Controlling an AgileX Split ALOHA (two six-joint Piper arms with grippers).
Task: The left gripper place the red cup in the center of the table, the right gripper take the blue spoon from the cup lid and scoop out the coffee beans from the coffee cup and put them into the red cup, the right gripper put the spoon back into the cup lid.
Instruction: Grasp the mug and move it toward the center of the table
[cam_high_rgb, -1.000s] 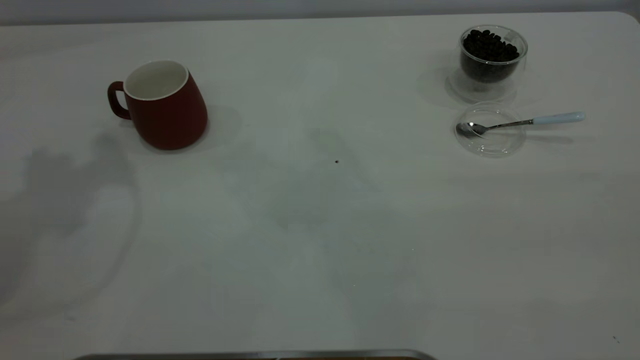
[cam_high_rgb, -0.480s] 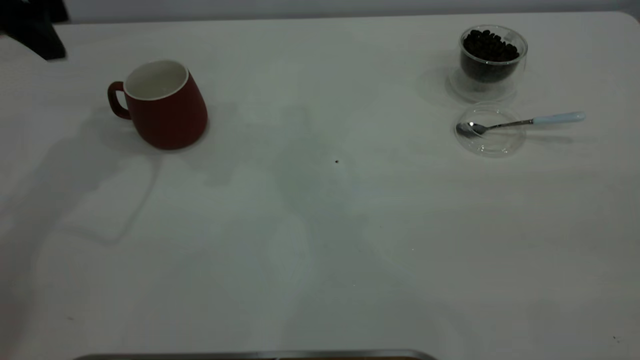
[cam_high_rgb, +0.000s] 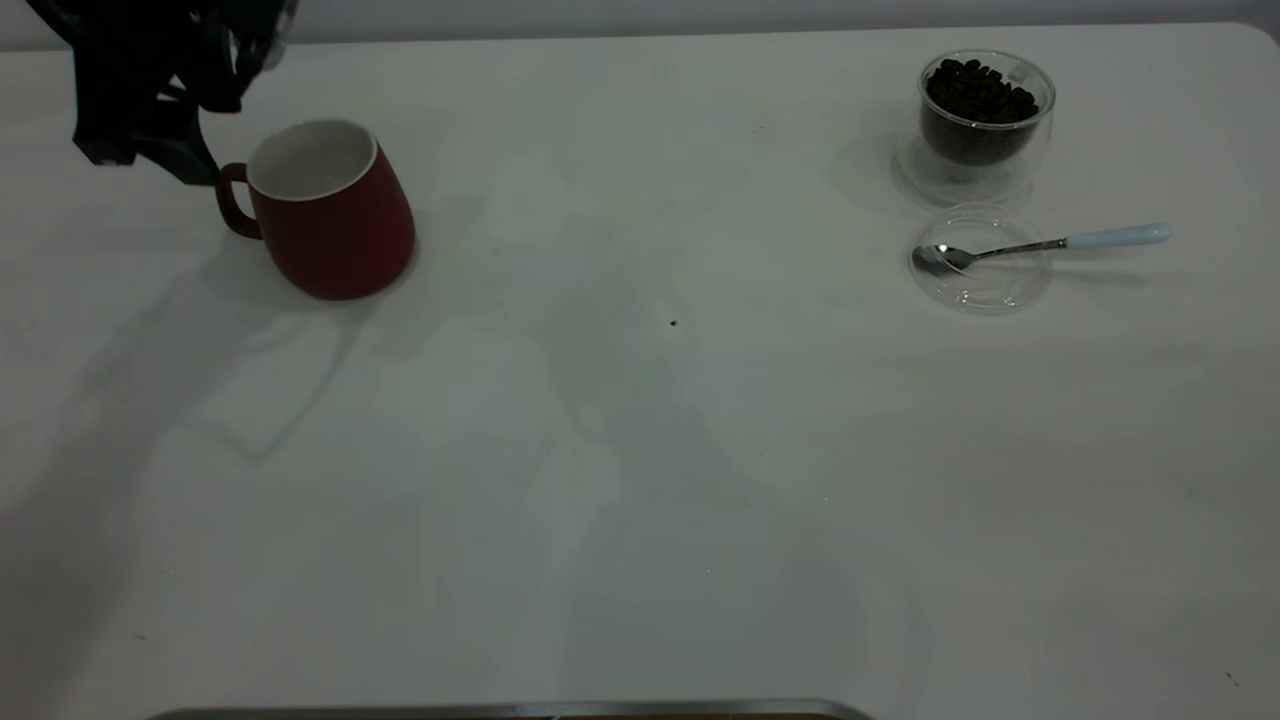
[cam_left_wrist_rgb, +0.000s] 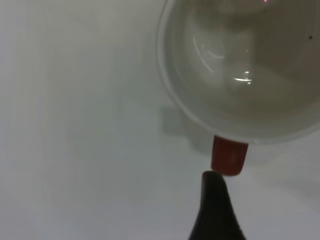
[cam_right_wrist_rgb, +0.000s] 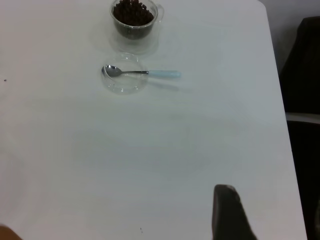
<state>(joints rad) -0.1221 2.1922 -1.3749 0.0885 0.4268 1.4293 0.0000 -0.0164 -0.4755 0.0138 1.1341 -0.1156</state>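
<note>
The red cup (cam_high_rgb: 325, 210) with a white inside stands upright at the far left of the table, its handle (cam_high_rgb: 232, 200) pointing left. My left gripper (cam_high_rgb: 150, 165) hangs open just left of the handle, one finger (cam_left_wrist_rgb: 215, 200) right next to the handle (cam_left_wrist_rgb: 229, 156) in the left wrist view. The glass coffee cup (cam_high_rgb: 985, 105) full of beans stands at the far right. In front of it the blue-handled spoon (cam_high_rgb: 1050, 243) lies with its bowl in the clear cup lid (cam_high_rgb: 985, 290). My right gripper (cam_right_wrist_rgb: 226, 197) is out of the exterior view, far from the spoon (cam_right_wrist_rgb: 145, 73).
A single dark speck (cam_high_rgb: 673, 323) lies near the table's middle. A metal strip (cam_high_rgb: 500, 710) runs along the near edge. In the right wrist view a dark object (cam_right_wrist_rgb: 305, 65) stands beyond the table's edge.
My left arm has come into view from the far left corner and moved down toward the red cup's handle. The cup, spoon, lid and coffee cup have not moved.
</note>
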